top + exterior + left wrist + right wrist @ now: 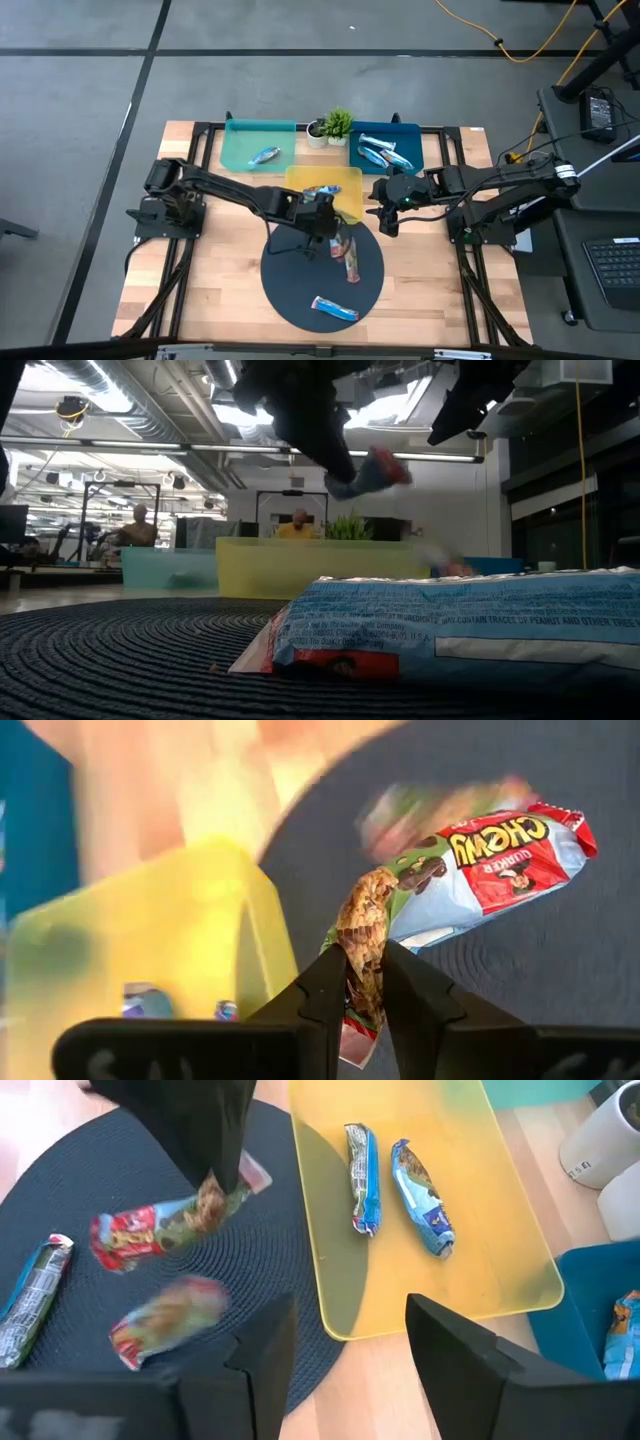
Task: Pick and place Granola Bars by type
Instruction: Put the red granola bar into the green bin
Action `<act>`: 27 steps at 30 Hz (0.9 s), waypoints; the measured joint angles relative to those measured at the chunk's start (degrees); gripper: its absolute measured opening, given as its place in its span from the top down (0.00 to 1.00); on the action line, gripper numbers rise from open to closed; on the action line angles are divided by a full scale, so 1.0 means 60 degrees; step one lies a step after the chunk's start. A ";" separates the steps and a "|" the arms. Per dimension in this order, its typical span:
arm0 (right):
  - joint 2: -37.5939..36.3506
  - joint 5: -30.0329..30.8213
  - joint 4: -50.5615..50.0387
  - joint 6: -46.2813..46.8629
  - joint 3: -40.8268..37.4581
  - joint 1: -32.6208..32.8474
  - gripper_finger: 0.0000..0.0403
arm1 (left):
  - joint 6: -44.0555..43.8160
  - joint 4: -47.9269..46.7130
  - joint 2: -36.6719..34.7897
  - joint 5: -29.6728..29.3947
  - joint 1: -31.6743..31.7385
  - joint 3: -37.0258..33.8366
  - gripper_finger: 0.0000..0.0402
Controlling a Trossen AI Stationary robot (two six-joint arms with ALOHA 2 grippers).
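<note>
My left gripper (330, 222) is above the far part of the round dark mat (290, 290), shut on a red-and-green granola bar (480, 865). The same bar shows in the air in the right wrist view (160, 1225) and the low view (370, 472). Another red-and-green bar (165, 1320) is moving in the air just above the mat, and a blue bar (335, 310) lies flat on the mat. Two blue bars (362, 1175) (425, 1195) lie in the yellow tray (345, 180). My right gripper (345, 1350) is open over the tray's near right corner, touching nothing. My left gripper pinches one end of the bar's wrapper (362, 935) between its two fingers. The fingers slant down from above. The bar is lifted clear of the mat and sticks out tilted from the fingers, its free end (560, 830) away from them.
A teal tray (240, 135) at the far left holds one bar (265, 155). A blue tray (410, 135) at the far right holds bars (385, 152). A small potted plant (337, 124) and a white cup (316, 133) stand between them. People show in the room beyond.
</note>
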 joint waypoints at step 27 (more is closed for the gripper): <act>0.0000 0.0018 0.0011 -0.0125 -0.0004 -0.0004 0.53 | -0.0474 -0.0852 -0.0791 -0.0337 0.0222 0.0877 0.87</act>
